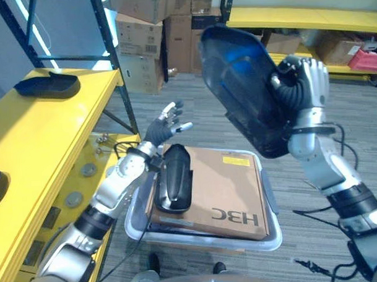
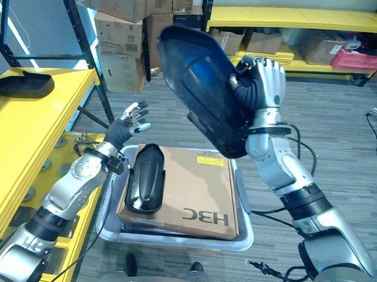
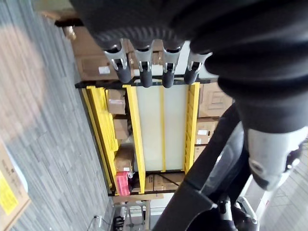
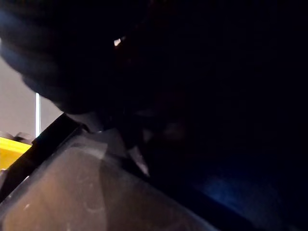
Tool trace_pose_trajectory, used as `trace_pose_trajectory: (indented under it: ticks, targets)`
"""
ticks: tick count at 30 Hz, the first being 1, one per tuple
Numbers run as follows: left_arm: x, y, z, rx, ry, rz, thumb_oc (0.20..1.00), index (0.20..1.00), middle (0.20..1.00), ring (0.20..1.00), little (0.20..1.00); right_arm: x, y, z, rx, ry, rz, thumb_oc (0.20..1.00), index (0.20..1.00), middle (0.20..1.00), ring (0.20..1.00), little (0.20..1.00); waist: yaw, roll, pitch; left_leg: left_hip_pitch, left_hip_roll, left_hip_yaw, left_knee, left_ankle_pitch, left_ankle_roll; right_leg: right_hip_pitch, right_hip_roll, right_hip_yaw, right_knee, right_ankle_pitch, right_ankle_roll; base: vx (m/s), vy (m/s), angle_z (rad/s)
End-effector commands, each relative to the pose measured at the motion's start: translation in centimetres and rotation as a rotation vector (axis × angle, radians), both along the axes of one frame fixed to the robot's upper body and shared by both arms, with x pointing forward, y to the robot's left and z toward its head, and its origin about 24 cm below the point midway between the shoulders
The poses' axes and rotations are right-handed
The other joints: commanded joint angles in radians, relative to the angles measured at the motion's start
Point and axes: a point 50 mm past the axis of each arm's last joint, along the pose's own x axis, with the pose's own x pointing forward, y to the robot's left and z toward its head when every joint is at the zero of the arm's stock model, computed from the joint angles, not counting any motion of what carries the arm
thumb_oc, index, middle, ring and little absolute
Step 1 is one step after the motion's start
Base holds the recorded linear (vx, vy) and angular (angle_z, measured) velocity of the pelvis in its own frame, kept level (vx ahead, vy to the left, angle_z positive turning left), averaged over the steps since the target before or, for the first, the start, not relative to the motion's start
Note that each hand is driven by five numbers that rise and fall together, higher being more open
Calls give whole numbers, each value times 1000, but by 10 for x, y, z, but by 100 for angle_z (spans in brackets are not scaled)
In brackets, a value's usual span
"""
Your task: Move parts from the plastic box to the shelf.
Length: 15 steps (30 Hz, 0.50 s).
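Cardboard box (image 1: 221,189) covers the plastic box (image 1: 269,237); right hand (image 1: 301,81) grips a large black part (image 1: 242,83), left hand (image 1: 166,126) spread.

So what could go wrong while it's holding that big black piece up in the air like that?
The right hand holds the large black part by one edge only, high above the plastic box, so it might slip or swing. The open left hand isn't supporting it. If dropped, it would likely hit the cardboard box or the smaller black part.
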Motion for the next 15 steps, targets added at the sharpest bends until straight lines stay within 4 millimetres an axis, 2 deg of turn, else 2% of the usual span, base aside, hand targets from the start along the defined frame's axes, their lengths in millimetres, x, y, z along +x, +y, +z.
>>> trace_pose_trajectory:
  ticks: [1,6,9,15]
  targets:
    - [14,-13,18,-47,-22,-43,1000,1000,1000,1000,1000,-2,17,48,-42,-230,53,200,200,200,200,200,25,-23,-27,98,-7,28,-2,-206,10,36,-1,-21,4,-94,9,0,0,0]
    - [13,-31,14,-147,78,-159,1000,1000,1000,1000,1000,1,36,52,-77,-234,115,200,200,200,200,200,23,-21,-31,98,-9,29,-2,-208,10,34,-2,-18,4,-94,9,0,0,0]
    - [9,-40,18,-260,120,-249,1000,1000,1000,1000,1000,2,49,46,-106,-202,179,200,200,200,200,200,22,-20,-33,99,-9,32,-2,-210,11,33,-4,-17,4,-93,10,1,11,0]
    - [8,-40,29,-330,107,-282,1000,1000,1000,1000,1000,1,62,43,-111,-169,273,200,200,200,200,200,23,-21,-31,100,-10,29,-2,-212,10,34,-3,-15,4,-94,8,0,0,0]
